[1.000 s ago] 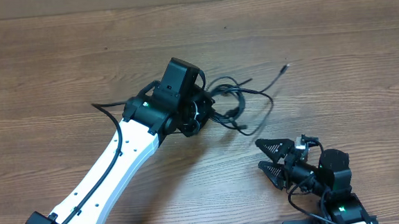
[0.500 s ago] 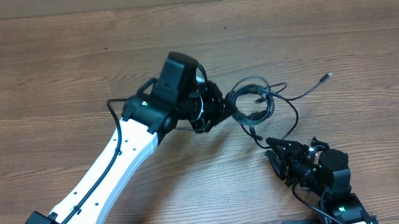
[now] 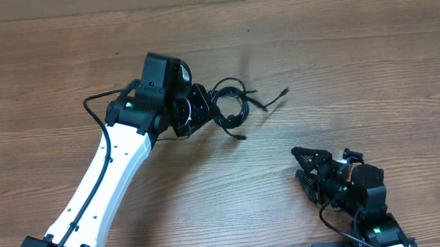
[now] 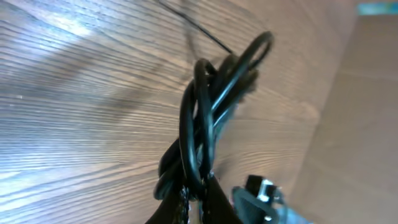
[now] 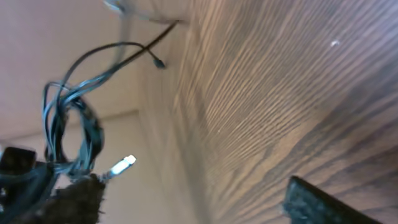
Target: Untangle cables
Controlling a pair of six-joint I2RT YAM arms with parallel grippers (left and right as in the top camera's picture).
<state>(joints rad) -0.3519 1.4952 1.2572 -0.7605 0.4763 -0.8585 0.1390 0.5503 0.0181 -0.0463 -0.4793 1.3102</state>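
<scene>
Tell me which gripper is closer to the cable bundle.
Left. The left gripper is shut on the cable bundle; the right gripper is open and well clear of it.

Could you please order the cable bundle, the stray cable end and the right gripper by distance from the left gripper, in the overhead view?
1. Cable bundle, clamped in the left gripper.
2. Stray cable end, further right.
3. Right gripper, front right.
</scene>
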